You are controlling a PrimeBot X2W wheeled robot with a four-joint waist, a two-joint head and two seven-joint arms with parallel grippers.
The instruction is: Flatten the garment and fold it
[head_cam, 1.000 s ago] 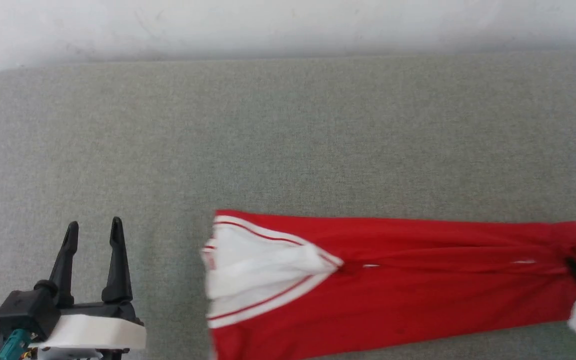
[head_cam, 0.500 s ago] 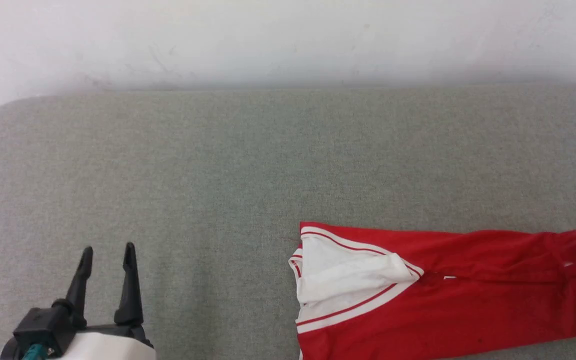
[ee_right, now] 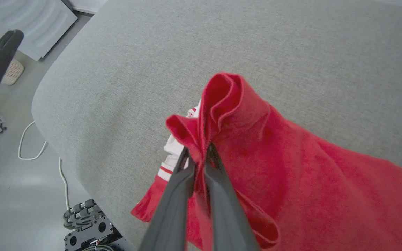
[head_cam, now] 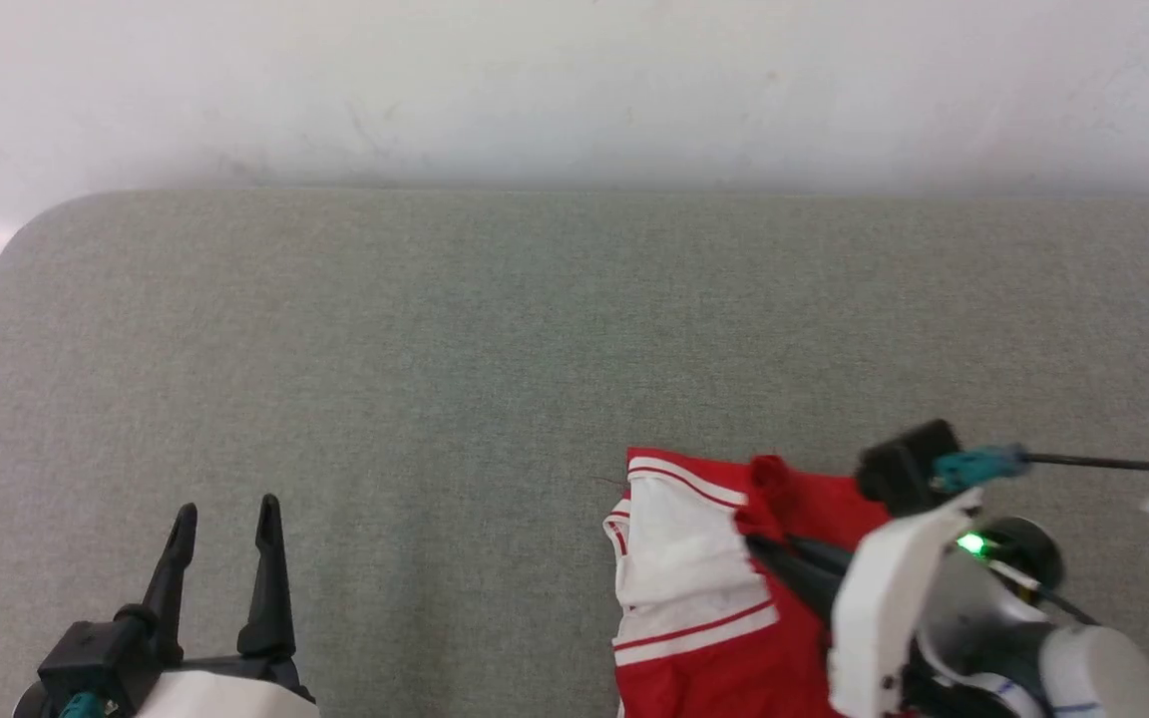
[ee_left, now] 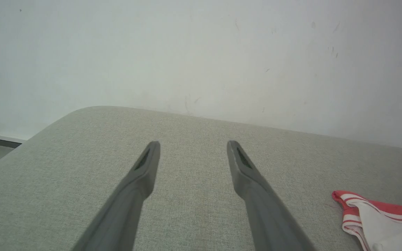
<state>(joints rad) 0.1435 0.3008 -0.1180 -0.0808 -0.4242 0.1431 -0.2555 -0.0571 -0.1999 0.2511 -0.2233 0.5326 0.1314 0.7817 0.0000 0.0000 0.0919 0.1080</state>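
A bright red soft T-shirt with white sleeves and striped trim [head_cam: 694, 588] lies at the near right of a grey fabric-covered tabletop [head_cam: 435, 349], below a white wall [head_cam: 574, 90]. The right gripper [head_cam: 764, 543] has its dark fingers pressed together on a bunched red edge. It holds that edge raised over the shirt near the white sleeve, probably to double the shirt over on itself. The left gripper [head_cam: 226, 505] rests at the lower left with its fingers spread and empty, well apart from the shirt, likely kept out of the fold's way. A second ago the shirt lay in a long band with the pinched end far to the right. The camera has also shifted.
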